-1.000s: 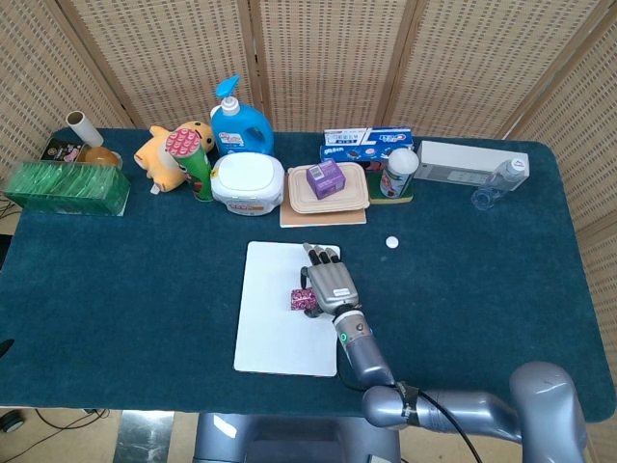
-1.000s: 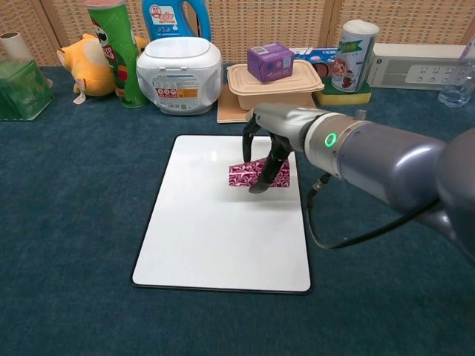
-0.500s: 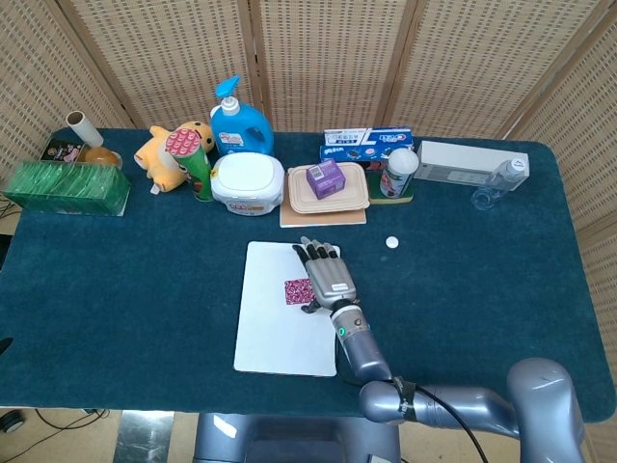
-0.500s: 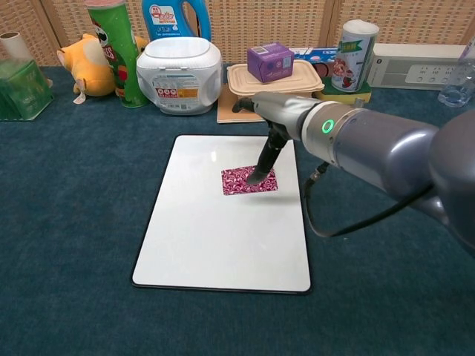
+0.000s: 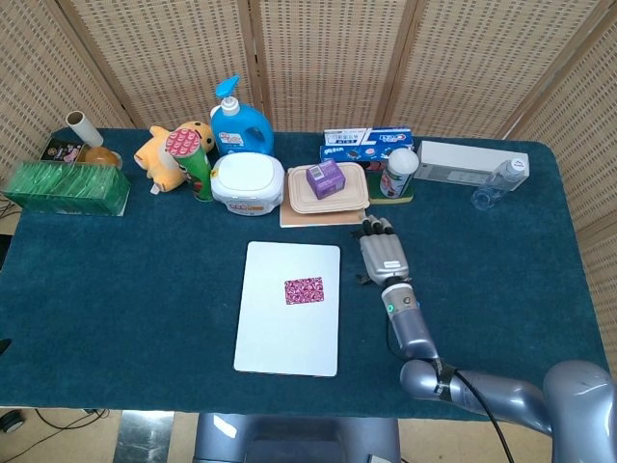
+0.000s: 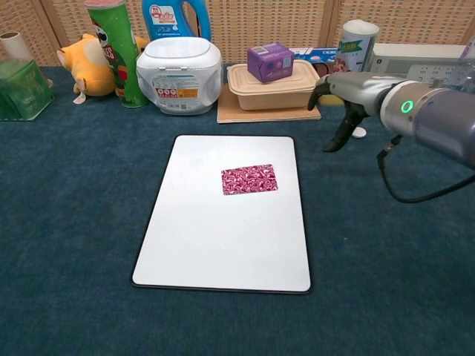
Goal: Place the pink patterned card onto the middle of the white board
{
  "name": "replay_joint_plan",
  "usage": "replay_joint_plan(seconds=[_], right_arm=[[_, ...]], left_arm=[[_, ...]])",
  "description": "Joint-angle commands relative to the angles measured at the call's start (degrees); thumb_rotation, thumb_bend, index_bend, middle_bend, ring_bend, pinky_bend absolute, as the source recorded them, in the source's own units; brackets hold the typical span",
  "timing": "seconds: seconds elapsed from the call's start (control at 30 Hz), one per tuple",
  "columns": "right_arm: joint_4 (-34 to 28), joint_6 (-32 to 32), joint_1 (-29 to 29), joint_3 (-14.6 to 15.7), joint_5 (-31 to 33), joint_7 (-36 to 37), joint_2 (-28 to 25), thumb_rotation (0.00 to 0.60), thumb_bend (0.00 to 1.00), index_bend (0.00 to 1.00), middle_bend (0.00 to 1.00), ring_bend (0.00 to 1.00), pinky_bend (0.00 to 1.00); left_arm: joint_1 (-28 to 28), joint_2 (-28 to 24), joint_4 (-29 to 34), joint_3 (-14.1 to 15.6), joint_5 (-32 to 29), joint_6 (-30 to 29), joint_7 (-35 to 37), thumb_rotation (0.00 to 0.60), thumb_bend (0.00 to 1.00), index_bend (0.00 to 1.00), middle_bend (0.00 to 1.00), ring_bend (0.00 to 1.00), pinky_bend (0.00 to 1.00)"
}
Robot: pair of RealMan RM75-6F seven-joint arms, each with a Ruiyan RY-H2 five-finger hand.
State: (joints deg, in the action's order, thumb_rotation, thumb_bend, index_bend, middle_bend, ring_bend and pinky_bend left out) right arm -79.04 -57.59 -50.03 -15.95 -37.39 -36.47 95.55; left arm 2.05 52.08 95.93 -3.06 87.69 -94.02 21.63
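The pink patterned card (image 5: 304, 290) (image 6: 249, 179) lies flat on the white board (image 5: 274, 333) (image 6: 215, 245), a little above its centre. My right hand (image 5: 383, 255) (image 6: 344, 105) hovers over the blue cloth to the right of the board, apart from the card. Its fingers are spread and hold nothing. My left hand shows in neither view.
Along the back stand a green box (image 5: 66, 188), a plush toy (image 5: 164, 154), a chips can (image 5: 193, 159), a blue bottle (image 5: 239, 121), a white tub (image 5: 248, 180), a beige container (image 5: 329, 189) with a purple box (image 5: 324, 177), a canister (image 5: 398, 172) and a small white disc (image 5: 391, 242).
My right hand let go of the card, which now lies flat on the board, and moved off to the right, away from the board.
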Motion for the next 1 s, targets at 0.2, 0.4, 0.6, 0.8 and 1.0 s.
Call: replay_joint_plan(seconds=[0.2,0.4,0.6,0.8,1.0], right_arm=[[14.59,10.07,0.64,-0.20,0.94,7.70,-0.95,0.600,0.36,0.28,0.03,0.00,0.04],[18.93,13.07,0.69,-0.33,0.00,11.02,-0.09,0.600,0.36,0.30,0.03,0.00,0.04],[20.82,13.63,0.36,-0.42,-0.96,12.43,1.21,0.600,0.36,0.32,0.04,0.00,0.04],[23.11,13.21,-0.37,-1.05,0.08,12.20,3.57,0.600,0.36,0.34,0.04,0.00,0.05],[24.64,12.97,-0.85,-1.24,0.29,11.39,4.76,0.600,0.36,0.34,0.04,0.00,0.05]], left_arm=[[-0.23,1.01,2.47,-0.12,-0.19,0.05,-6.22,0.600,0.09,0.00,0.00,0.00,0.00],[-0.57,1.23,3.01,-0.50,-1.01,0.60,-7.44,0.600,0.09,0.00,0.00,0.00,0.00],[-0.78,1.11,3.32,-0.59,-1.35,1.14,-7.69,0.600,0.09,0.00,0.00,0.00,0.00],[-0.63,1.01,3.14,-0.63,-1.46,1.00,-6.97,0.600,0.09,0.00,0.00,0.00,0.00],[-0.65,0.94,2.91,-0.64,-1.37,1.05,-6.57,0.600,0.09,0.00,0.00,0.00,0.00]])
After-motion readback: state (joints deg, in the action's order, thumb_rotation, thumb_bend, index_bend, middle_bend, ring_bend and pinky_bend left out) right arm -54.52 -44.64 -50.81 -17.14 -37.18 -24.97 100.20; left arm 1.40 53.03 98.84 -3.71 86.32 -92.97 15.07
